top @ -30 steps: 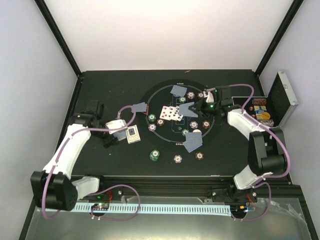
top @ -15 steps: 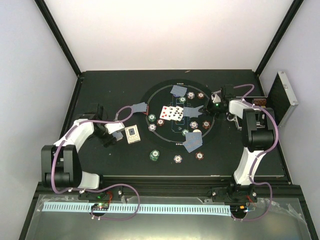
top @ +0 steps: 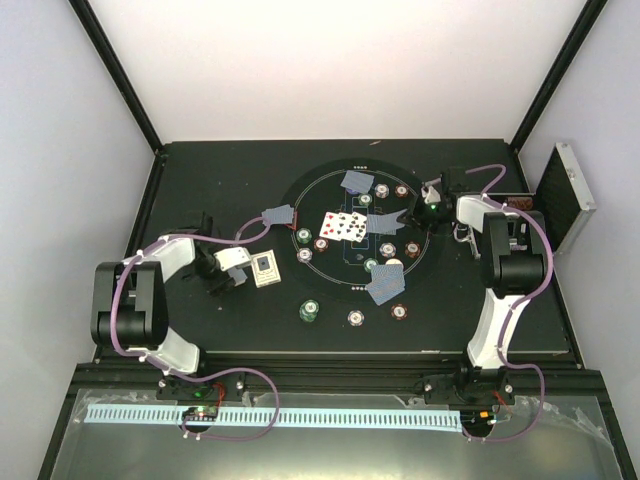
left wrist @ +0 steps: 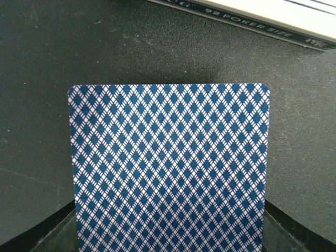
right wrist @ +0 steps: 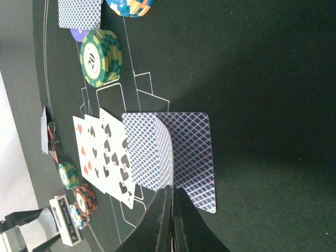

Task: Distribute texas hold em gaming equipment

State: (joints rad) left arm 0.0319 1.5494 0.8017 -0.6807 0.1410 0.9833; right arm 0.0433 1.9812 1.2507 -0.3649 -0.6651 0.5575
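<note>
Left pincer [top: 228,266]: clamped on a blue diamond-backed card [left wrist: 168,168]. Its dark fingers [left wrist: 52,236] sit at the card's two lower corners, and the back faces the wrist camera. Cannot tell whether more cards lie beneath it. A white card box [left wrist: 294,21] lies on the black table [top: 200,180] just ahead of the pincer and to the right, apart from the held card.

Right pincer [right wrist: 170,194]: fingers pressed together, a bowed card's edge pinched between them. The tips sit at the near edge of two face-down cards [right wrist: 191,157] on the round mat [top: 340,275]. The pair overlaps, and the left one is bowed up off the cloth.

Just left of that pair is a fanned row of face-up cards [right wrist: 105,152], its edge tucked under the bowed card. Further ahead and left stands a green chip stack [right wrist: 101,56]. Beyond it are a purple button [right wrist: 79,34] and another face-down card [right wrist: 79,13].
</note>
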